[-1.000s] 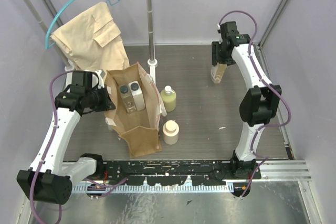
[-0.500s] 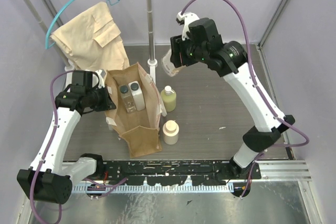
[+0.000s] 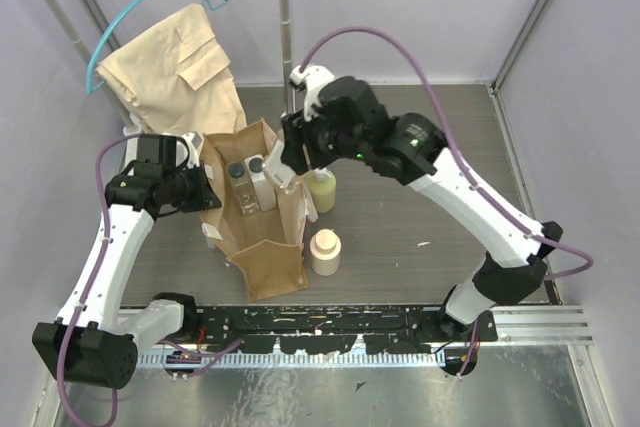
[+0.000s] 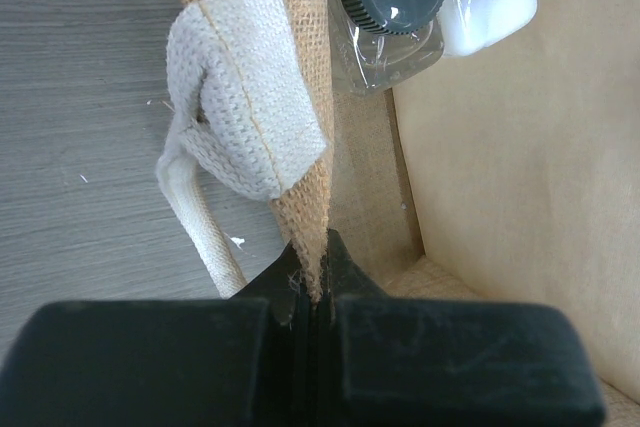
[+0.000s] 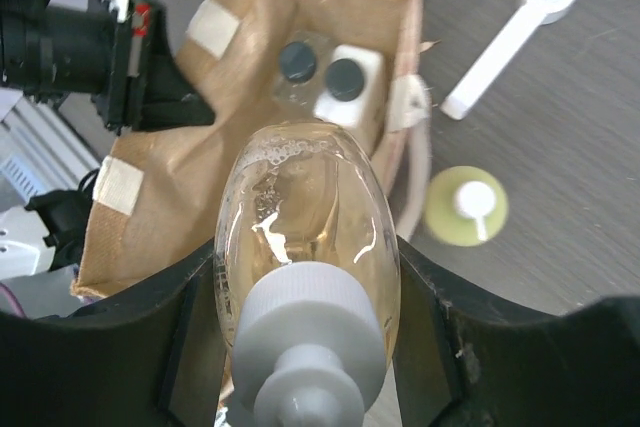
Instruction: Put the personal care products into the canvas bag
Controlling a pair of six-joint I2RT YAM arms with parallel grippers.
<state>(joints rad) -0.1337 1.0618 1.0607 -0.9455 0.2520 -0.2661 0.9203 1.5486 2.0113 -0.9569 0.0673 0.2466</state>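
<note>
The canvas bag (image 3: pixel 270 272) is tan-brown with a pale strap (image 4: pixel 245 112), the amber bottle (image 5: pixel 305 227) white-capped

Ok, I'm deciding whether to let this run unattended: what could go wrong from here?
The amber bottle in the right gripper hangs near the right rim of the canvas bag; released here, it might clip the rim and knock the yellow-green bottle outside. The left gripper pinches only a thin edge of the bag's wall; a slip could let the mouth sag.

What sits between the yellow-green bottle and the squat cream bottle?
Nothing. In the top external view, only bare table separates the yellow-green bottle from the squat cream bottle.
</note>
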